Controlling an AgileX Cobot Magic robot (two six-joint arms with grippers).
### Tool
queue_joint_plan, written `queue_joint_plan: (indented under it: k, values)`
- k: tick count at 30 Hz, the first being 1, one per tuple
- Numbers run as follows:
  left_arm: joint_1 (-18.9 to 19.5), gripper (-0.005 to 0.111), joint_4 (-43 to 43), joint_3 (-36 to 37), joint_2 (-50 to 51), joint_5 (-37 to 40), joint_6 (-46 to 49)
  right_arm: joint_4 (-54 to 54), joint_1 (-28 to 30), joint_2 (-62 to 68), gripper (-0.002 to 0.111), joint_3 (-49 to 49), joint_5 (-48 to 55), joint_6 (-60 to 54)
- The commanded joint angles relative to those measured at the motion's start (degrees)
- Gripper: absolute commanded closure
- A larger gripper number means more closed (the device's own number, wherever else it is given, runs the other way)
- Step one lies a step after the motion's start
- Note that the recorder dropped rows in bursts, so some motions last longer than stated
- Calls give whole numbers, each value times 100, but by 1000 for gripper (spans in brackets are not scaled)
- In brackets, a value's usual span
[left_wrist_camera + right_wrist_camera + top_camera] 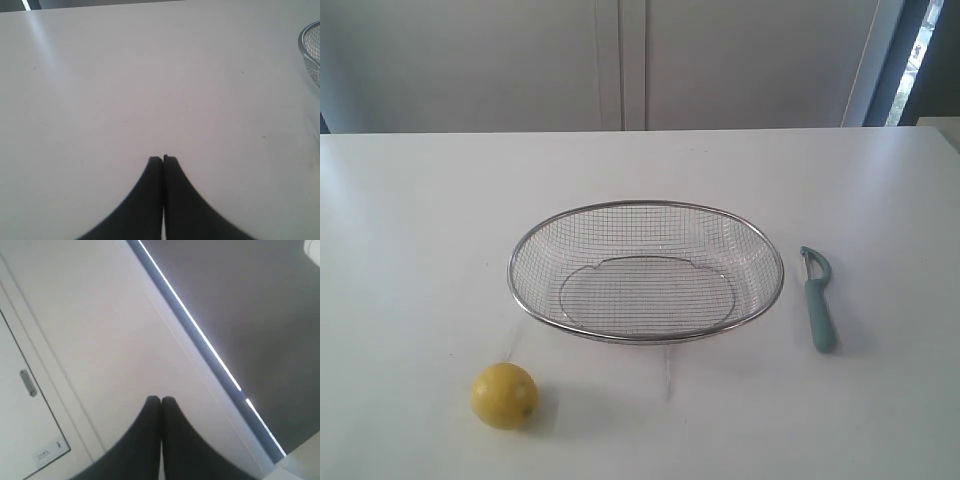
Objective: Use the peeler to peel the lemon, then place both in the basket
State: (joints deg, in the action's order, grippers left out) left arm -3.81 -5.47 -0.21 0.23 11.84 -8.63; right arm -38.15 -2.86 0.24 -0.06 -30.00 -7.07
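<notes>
The yellow lemon (pixel 504 395) lies on the white table near the front left. A silver wire-mesh basket (pixel 518 248) stands in the middle, holding nothing. The teal peeler (pixel 817 299) lies flat to the right of the basket, hooked head pointing away. Neither arm shows in the exterior view. My left gripper (pixel 163 158) is shut on nothing above bare table, with the basket rim (pixel 306 50) at the edge of its view. My right gripper (pixel 160 399) is shut on nothing and faces a white wall.
The white table (pixel 420 220) runs back to a pale wall with cabinet doors (pixel 620 60). A small grey handle (pixel 28 382) and a label show on a panel in the right wrist view. A window strip (pixel 920 50) is at the far right.
</notes>
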Motion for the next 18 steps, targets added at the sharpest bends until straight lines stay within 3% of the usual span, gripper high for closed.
queue_joint_plan:
  k: [1, 9, 13, 18]
  values:
    - [16, 107, 22, 21, -23, -17, -33, 38, 0, 379, 108, 6, -659, 53]
    - [16, 107, 22, 21, -23, -17, -33, 265, 0, 2215, 108, -896, -993, 418]
    - [16, 107, 22, 21, -23, -17, -33, 998, 0, 3235, 108, -1801, -245, -138]
    - [16, 107, 22, 21, -23, -17, -33, 931, 0, 4542, 108, -2804, 1022, -1633]
